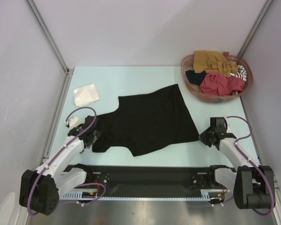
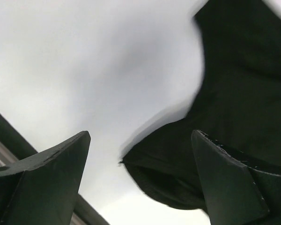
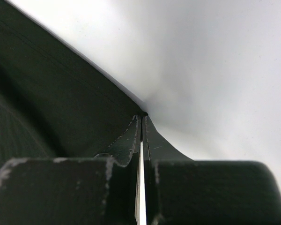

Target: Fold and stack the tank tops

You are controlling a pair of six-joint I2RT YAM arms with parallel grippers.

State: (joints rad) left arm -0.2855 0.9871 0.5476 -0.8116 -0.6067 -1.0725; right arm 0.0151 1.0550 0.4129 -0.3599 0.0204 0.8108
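Black top [image 1: 147, 119] lies spread mid-desk, rumpled and askew, not yet folded; judged to be the flatten-and-square step before the first fold. Left gripper [image 2: 140, 135] sits at the top's near left corner, jaws wide apart, nothing held, with cloth lying against its right finger. Right gripper [image 3: 142, 117] is closed tight at the near right corner; I cannot tell if it nips the hem. Next move likely calls for both grippers to pinch opposite edges and pull the cloth taut. White top [image 1: 85, 94] lies folded at far left of the desk [image 1: 131, 79], the probable stack spot. Basket [image 1: 216, 99] at far right holds mustard top [image 1: 210, 61], red top [image 1: 218, 84], striped top [image 1: 242, 71] and a dark piece beneath.
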